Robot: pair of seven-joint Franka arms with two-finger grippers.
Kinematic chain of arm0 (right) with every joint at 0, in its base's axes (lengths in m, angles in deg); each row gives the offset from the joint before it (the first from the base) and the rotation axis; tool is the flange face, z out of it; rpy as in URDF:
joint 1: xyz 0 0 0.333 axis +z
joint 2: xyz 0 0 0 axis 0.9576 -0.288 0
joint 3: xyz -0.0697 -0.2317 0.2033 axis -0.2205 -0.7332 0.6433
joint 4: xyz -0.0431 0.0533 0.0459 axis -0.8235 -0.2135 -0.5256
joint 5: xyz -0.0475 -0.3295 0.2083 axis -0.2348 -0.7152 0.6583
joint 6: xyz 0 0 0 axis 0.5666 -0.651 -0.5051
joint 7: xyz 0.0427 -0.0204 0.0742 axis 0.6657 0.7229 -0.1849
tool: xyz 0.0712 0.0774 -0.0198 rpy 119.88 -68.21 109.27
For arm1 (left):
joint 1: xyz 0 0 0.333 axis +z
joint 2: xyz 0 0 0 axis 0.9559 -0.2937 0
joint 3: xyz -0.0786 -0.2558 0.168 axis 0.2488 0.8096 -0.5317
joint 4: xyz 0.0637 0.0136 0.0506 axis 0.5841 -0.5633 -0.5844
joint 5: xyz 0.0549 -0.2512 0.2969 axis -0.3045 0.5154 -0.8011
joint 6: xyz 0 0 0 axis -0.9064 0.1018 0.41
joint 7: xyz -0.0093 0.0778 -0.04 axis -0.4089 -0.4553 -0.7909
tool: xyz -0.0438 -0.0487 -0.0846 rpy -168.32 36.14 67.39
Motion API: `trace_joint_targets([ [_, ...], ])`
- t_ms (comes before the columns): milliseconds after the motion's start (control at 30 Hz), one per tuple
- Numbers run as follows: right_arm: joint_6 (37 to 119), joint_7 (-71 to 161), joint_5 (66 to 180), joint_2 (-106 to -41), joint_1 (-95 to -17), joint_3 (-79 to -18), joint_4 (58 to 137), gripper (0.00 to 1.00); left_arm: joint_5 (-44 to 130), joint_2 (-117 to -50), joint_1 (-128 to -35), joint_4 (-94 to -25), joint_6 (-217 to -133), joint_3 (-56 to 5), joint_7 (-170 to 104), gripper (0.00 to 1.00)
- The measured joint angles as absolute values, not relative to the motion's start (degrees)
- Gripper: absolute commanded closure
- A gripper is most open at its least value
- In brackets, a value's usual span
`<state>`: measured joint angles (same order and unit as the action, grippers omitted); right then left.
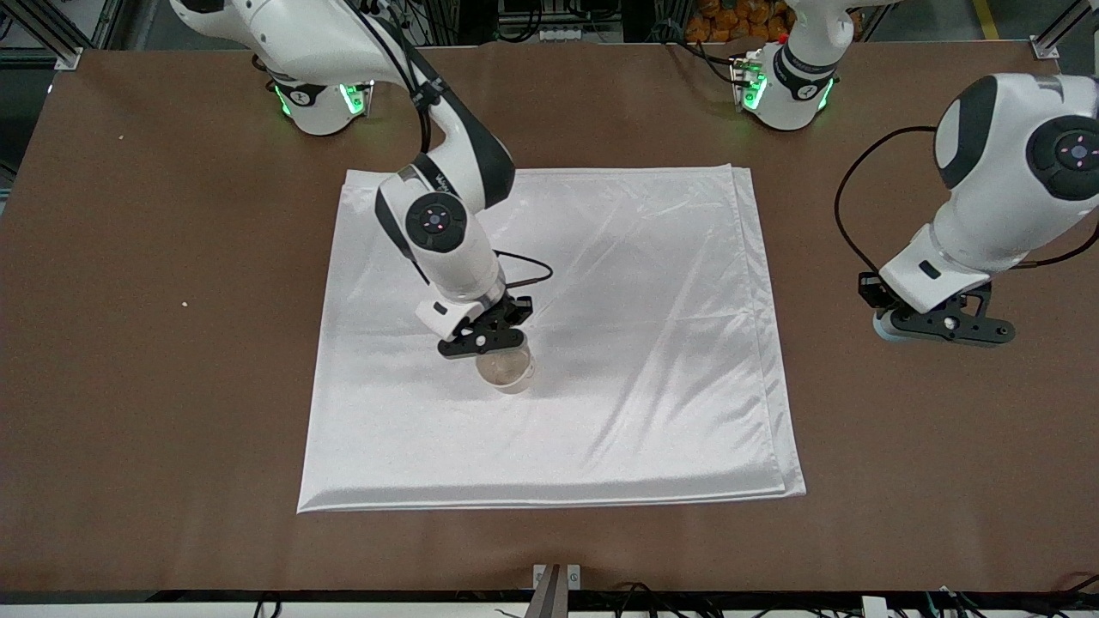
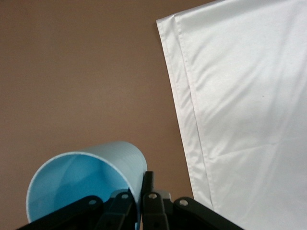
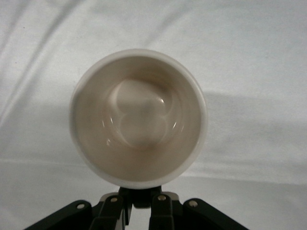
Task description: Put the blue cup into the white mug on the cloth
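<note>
White mug (image 1: 506, 371) upright in the air above cloth (image 1: 652, 343), my right gripper (image 1: 488, 336) pinching its rim | left gripper (image 1: 932, 329) clamps blue cup (image 1: 884, 330) off-cloth, toward left arm's end | I must carry cup over mug

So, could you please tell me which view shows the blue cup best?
The left wrist view: the blue cup fills its lower corner, open mouth showing, shut in the left gripper. The front view shows only a sliver; the right wrist view shows none.
</note>
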<state>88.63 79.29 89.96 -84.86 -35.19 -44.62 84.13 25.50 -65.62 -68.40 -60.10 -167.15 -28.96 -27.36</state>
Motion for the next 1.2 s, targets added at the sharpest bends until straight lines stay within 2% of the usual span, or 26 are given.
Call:
trace_joint_targets([
  [200,90.4,84.3,86.1,-88.6,-31.8,-44.6,82.6,1.0,27.5,-64.8,-68.4,-55.7,-161.0,-28.8,-27.1,1.0],
  [567,93.2,87.4,85.2,-92.6,-28.8,-44.7,81.1,1.0,29.4,-62.4,-68.6,-54.9,-156.4,-27.1,-27.1,1.0],
  [600,93.2,87.4,85.1,-92.7,-28.6,-44.7,81.0,0.8,29.4,-62.4,-68.6,-54.9,-156.2,-27.1,-27.1,1.0],
  [633,93.3,87.5,85.0,-92.9,-28.4,-44.7,80.9,0.43,29.4,-62.5,-68.5,-54.9,-156.1,-27.1,-27.1,1.0],
  [667,93.3,87.5,85.0,-93.0,-28.2,-44.7,80.8,0.0,29.4,-62.5,-68.5,-54.9,-156.0,-27.1,-27.1,1.0],
  [1200,91.1,87.7,84.5,-91.9,-27.9,-45.8,78.1,0.0,29.5,-62.5,-68.5,-54.9,-155.9,-25.7,-27.3,1.0],
])
